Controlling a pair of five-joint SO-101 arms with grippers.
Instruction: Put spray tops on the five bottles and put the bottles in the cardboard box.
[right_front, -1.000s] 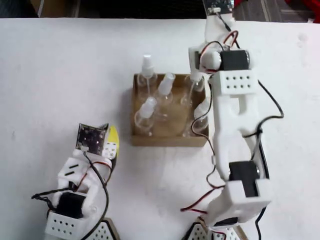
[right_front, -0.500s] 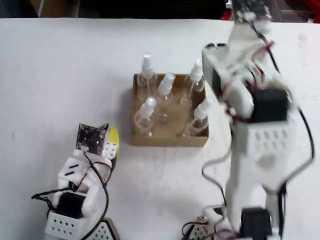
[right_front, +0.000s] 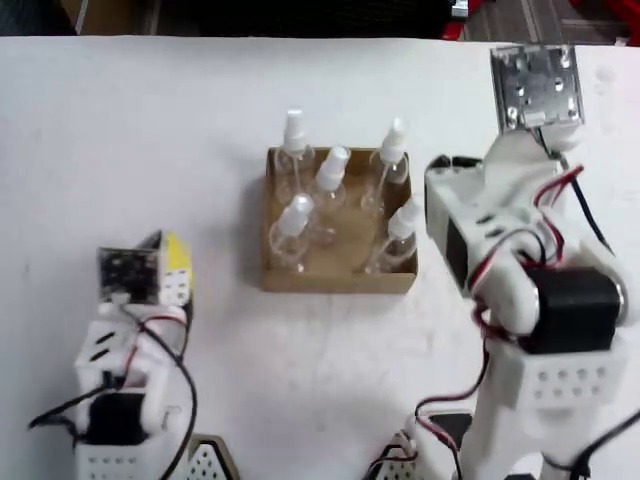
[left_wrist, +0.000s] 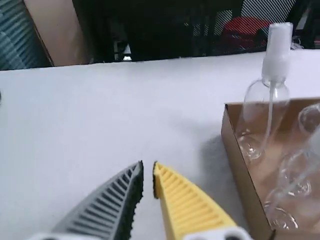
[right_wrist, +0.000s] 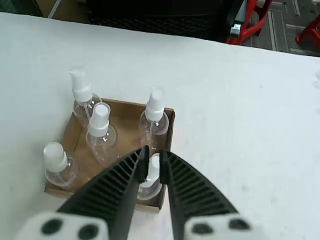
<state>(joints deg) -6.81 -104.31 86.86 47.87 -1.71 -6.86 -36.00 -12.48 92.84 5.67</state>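
The cardboard box (right_front: 340, 281) sits mid-table with several clear bottles standing in it, each with a white spray top, such as one at the back left corner (right_front: 294, 141) and one at the front right (right_front: 403, 226). From above, my right gripper (right_wrist: 154, 155) looks down on the box (right_wrist: 167, 116); its black fingers are shut to a thin slit, empty, with a bottle (right_wrist: 152, 175) below. The right arm (right_front: 530, 260) stands right of the box. My left gripper (left_wrist: 148, 171), grey and yellow, is shut and empty, low over the table left of the box (left_wrist: 241, 155) and a bottle (left_wrist: 270, 95).
White table all around the box. The left arm (right_front: 130, 340) sits at the front left with its yellow finger (right_front: 178, 262) pointing away from the front edge. Dark chairs and a red stool stand beyond the table's far edge.
The right arm has drawn back from over the box's right side, rising and swinging to the right. The left arm has shifted a little to the left.
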